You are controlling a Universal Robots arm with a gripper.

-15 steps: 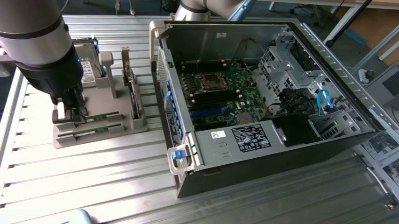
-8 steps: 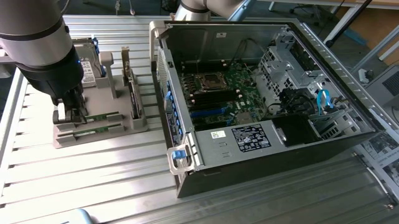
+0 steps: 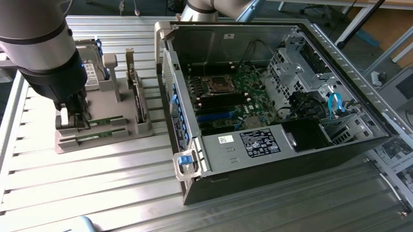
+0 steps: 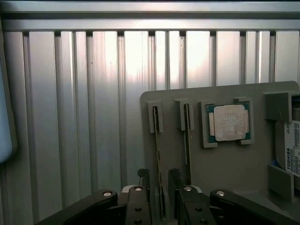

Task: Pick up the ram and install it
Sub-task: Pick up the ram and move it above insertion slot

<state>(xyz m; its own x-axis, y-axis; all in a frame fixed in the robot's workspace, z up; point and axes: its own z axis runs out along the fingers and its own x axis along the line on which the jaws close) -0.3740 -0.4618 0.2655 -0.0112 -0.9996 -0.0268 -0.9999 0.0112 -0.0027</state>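
Two green ram sticks stand on edge in slots of a grey holder (image 4: 234, 168). In the wrist view, one ram (image 4: 157, 154) runs between my gripper's fingers and the other ram (image 4: 187, 140) stands just beside it. My gripper (image 4: 159, 185) is open. Its fingertips (image 4: 143, 177) straddle the first stick with a gap on each side. In the exterior view the gripper (image 3: 71, 121) is low over the holder (image 3: 96, 145) at the exterior view's left, at the end of a ram (image 3: 106, 119).
A square silver processor (image 4: 229, 123) and a hard drive (image 4: 293, 152) sit in the same holder. The open computer case (image 3: 193, 159) lies at the exterior view's right, its motherboard (image 3: 232, 101) exposed. Everything rests on a ribbed aluminium table (image 3: 96, 193).
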